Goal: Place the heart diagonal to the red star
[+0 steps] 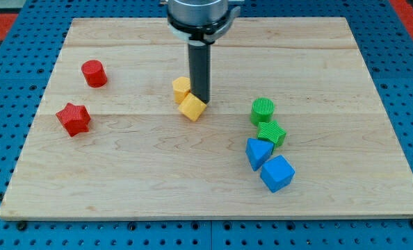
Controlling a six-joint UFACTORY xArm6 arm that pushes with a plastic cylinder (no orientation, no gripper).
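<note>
Near right: blue blocks, green pair behind, irrelevant. Red star sits near left. Yellow heart mid-board, my tip touching its right side, grasping nothing. Step: pushing. Next: shove heart left, stopping diagonal to the star.

Red cylinder above red star at the view's left, my tip just right of yellow blocks, mid-board
</note>
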